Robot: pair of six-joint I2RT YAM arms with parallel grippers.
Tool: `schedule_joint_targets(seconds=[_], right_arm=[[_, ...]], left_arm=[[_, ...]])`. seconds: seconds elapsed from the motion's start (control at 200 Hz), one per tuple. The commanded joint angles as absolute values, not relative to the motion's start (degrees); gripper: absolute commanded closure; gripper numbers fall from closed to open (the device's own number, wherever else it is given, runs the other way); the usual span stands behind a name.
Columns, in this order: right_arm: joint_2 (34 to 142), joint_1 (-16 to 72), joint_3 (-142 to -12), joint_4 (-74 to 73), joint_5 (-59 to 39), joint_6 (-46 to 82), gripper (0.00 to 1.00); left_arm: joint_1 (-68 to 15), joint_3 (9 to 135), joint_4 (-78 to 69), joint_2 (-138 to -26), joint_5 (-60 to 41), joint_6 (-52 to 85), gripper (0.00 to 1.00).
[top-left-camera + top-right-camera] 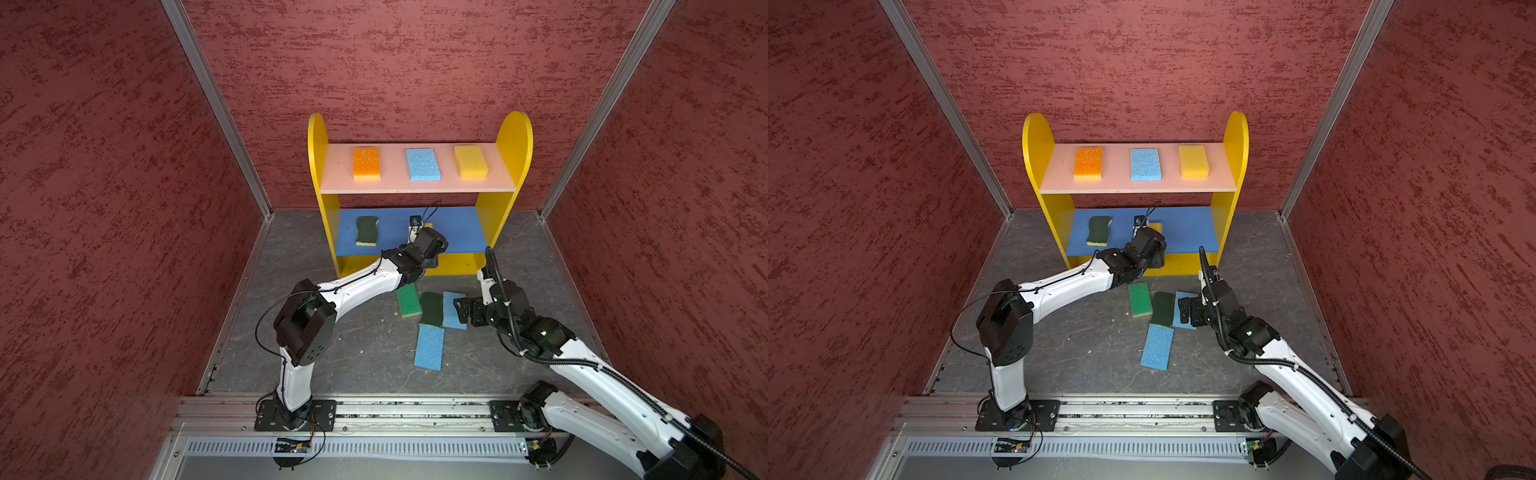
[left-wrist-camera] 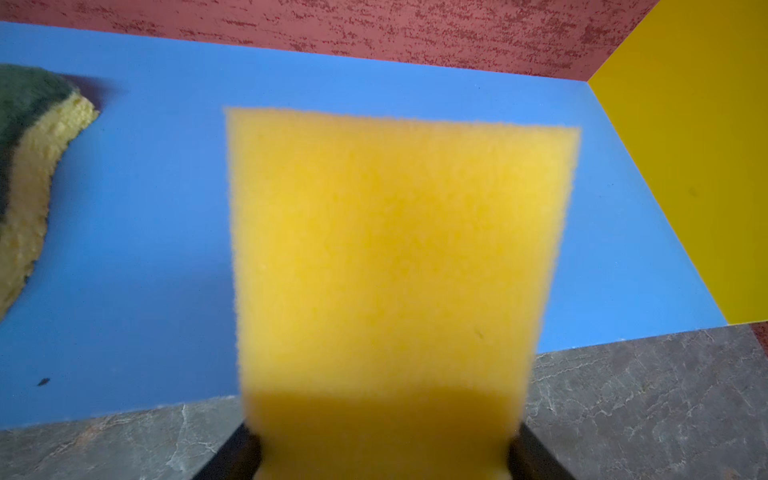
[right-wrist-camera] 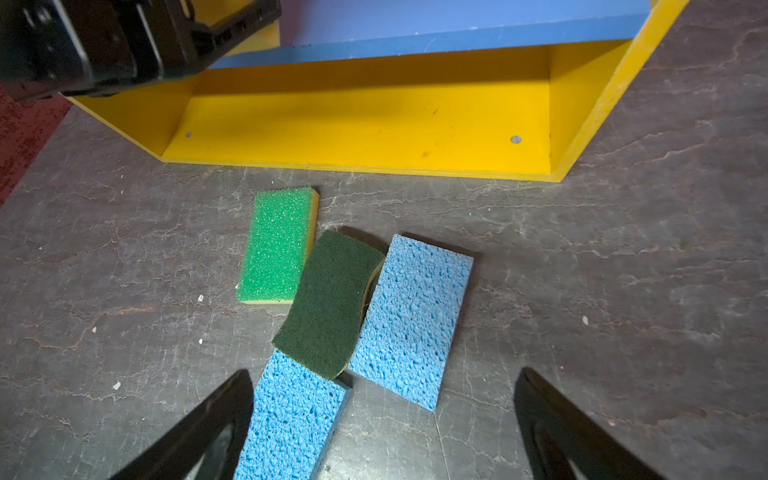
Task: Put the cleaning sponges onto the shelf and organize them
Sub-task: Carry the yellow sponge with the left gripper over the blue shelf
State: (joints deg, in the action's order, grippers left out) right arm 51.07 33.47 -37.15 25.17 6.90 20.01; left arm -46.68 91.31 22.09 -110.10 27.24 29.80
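The left gripper (image 2: pixel 384 457) holds a yellow sponge (image 2: pixel 399 257) by its near end, the jaws set about as wide as the sponge and pressed against its two long sides. The sponge sticks out flat over the middle of the blue board (image 1: pixel 457 232) of the shelf (image 1: pixel 513 137). Whether its underside touches the board cannot be told.

The step in hand looks like setting it down. To do that well, it should go down until it lies flat, with its long sides square to the front edge of the board. It should also keep a clear gap from the wavy scourer (image 1: pixel 366 230) on the left, copying the even row of three sponges on the pink board (image 1: pixel 390 185) above. The jaws should open only once the foam rests, then draw straight back toward the near side so the soft block is not dragged. The wrist sits close under the pink board, so any lift should be small.

The left arm rises from its near base, bends at a high elbow and slants far and right to the shelf front. The right arm is folded low. The right gripper (image 3: pixel 383 374) hangs with its jaws wide and empty above the bench (image 3: pixel 623 291), where a green sponge (image 3: pixel 276 245), a dark scourer (image 3: pixel 328 303) and two blue sponges (image 3: pixel 411 320) wait.
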Motion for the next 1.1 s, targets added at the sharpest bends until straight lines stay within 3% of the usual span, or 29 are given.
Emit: schedule_joint_targets(seconds=[0.0, 1.092], right_arm=[[51.74, 33.13, -39.63, 23.91, 7.01, 18.9, 0.01], [55.73, 33.13, -41.29, 23.18, 5.54, 19.09, 0.01]], left_arm=[[-46.13, 93.54, 20.65, -111.86, 29.57, 27.78, 0.33], [-43.06, 99.11, 21.11, -118.54, 30.22, 29.97, 0.31]])
